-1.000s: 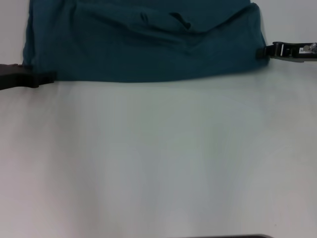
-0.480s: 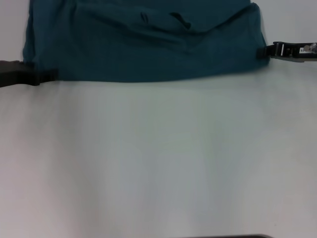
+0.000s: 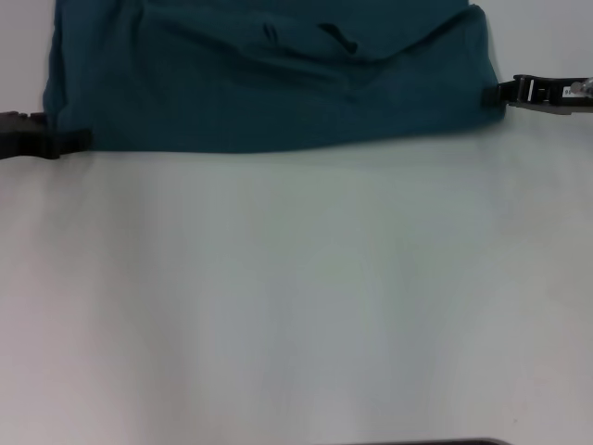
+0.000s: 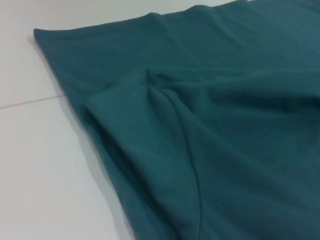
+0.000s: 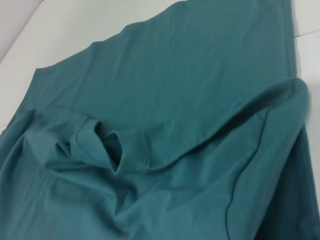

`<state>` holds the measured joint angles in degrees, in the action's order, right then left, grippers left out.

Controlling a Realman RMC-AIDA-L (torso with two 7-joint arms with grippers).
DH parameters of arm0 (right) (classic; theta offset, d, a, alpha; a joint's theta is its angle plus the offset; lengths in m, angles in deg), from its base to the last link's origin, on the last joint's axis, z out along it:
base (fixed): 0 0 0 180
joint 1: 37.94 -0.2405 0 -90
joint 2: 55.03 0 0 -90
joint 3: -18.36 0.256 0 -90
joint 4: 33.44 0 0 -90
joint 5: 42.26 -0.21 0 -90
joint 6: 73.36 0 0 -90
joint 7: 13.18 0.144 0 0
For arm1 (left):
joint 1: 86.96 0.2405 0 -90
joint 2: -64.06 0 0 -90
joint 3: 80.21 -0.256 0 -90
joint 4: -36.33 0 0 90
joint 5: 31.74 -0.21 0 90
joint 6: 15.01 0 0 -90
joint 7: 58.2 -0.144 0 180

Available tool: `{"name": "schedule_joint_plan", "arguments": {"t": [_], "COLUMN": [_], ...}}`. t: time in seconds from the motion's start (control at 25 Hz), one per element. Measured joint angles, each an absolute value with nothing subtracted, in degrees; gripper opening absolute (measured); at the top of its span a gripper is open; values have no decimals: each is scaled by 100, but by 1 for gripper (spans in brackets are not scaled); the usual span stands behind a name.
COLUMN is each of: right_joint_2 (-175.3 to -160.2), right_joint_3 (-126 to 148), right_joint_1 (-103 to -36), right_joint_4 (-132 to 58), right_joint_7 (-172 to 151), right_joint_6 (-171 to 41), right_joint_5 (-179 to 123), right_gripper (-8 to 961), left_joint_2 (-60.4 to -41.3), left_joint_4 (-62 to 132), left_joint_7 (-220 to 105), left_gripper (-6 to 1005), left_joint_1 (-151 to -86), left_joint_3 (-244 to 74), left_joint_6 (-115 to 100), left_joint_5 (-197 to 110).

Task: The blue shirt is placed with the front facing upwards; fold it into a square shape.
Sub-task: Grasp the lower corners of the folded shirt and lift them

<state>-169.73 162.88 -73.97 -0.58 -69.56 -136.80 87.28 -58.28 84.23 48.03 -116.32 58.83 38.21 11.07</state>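
Currently the blue shirt (image 3: 269, 79) lies rumpled, partly folded, at the table's (image 3: 296, 297) far edge, left gripper (image 3: 82, 139) and right gripper (image 3: 489, 95) at its opposite near corners, likely placed for the next fold; jaw state can't be told.

White table (image 3: 296, 297), soft even light
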Motion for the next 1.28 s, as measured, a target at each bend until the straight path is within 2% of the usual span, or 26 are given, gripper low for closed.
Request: {"name": "schedule_joint_plan", "arguments": {"t": [0.76,1.0,1.12,1.28], "right_joint_2": [-16982,-16982,-16982,-16982], "right_joint_3": [16339,16338,16337,16338], "right_joint_1": [-7398,-7397,-7397,-7397], "right_joint_4": [-58,-57,-57,-57], "right_joint_7": [-6959,-6964,-6968,-6970], "right_joint_6": [-13685,-13697,-13693,-13690], "right_joint_5": [8729,8729,8729,8729], "right_gripper": [51,52,52,53], "left_joint_2": [-5847,-5799,-5795,-5825], "left_joint_4": [8414,8352,8344,8338], "left_joint_7": [4820,4905,4999,5016], "left_gripper": [624,620,414,230], "left_joint_1": [-11693,-11705,-11744,-11783], "left_joint_3": [5874,5874,5875,5860], "left_joint_6": [3754,3690,3686,3684], "left_joint_5": [937,901,738,609]}}
